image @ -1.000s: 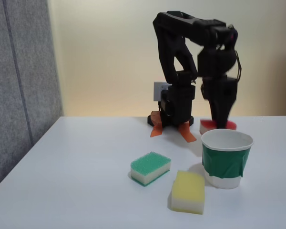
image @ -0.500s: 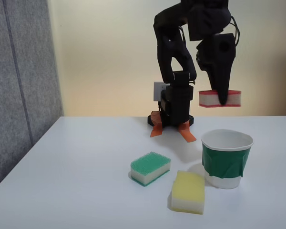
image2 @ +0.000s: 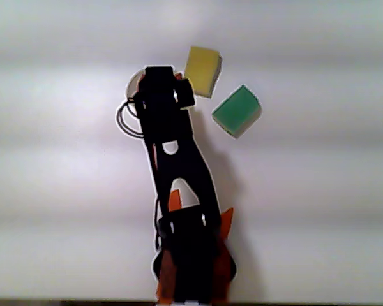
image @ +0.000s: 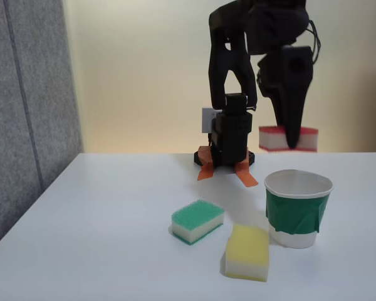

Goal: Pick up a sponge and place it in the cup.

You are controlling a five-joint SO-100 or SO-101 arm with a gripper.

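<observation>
Two spare sponges low on the table, green-topped sponge left of yellow sponge. Further right: gripper clamped on the sponge, aloft above and behind the cup. Carry step, seemingly; next calls for centring over the mouth, lowering, letting go.

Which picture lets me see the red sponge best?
The fixed view. There the sponge hangs in the air, held by the gripper above the cup, red top and pale base both plain. In the other view, from above, the arm covers it; a tiny reddish bit by the arm may be its edge.
</observation>
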